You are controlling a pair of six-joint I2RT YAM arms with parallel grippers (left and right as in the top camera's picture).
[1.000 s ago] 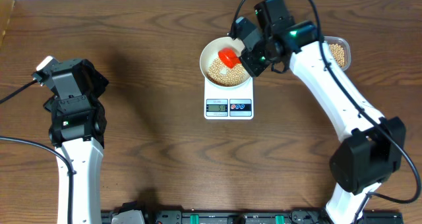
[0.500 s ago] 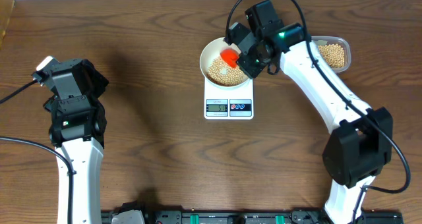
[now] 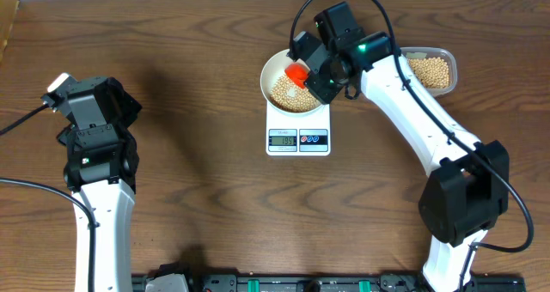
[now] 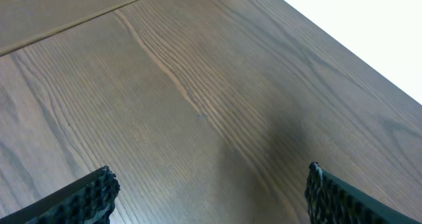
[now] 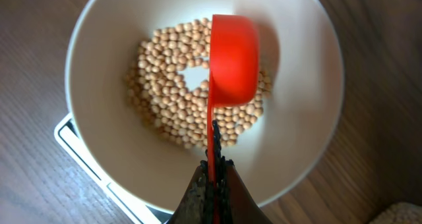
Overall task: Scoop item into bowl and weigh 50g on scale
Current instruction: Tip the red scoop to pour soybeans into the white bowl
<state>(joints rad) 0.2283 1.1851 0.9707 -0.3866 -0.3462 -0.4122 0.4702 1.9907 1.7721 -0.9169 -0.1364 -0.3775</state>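
Note:
The white bowl [image 3: 273, 66] stands on the white scale [image 3: 298, 138] and holds a layer of tan beans [image 3: 289, 93]. In the right wrist view the bowl [image 5: 99, 151] and its beans [image 5: 165, 85] fill the frame. My right gripper [image 3: 320, 76] is shut on the handle of a red scoop [image 3: 296, 72], held over the bowl with its cup turned on its side [image 5: 232, 56]; the jaws [image 5: 214, 174] pinch the thin handle. My left gripper [image 4: 208, 191] is open and empty over bare wood at the far left [image 3: 90, 112].
A clear plastic tub [image 3: 450, 63] with more beans [image 3: 431, 69] stands right of the bowl, behind the right arm. The scale's display and three buttons face the table's front. The table's back edge is just beyond the bowl.
My right gripper has moved down a little with the red scoop over the bowl, uncovering more of the tub. The left arm has not moved.

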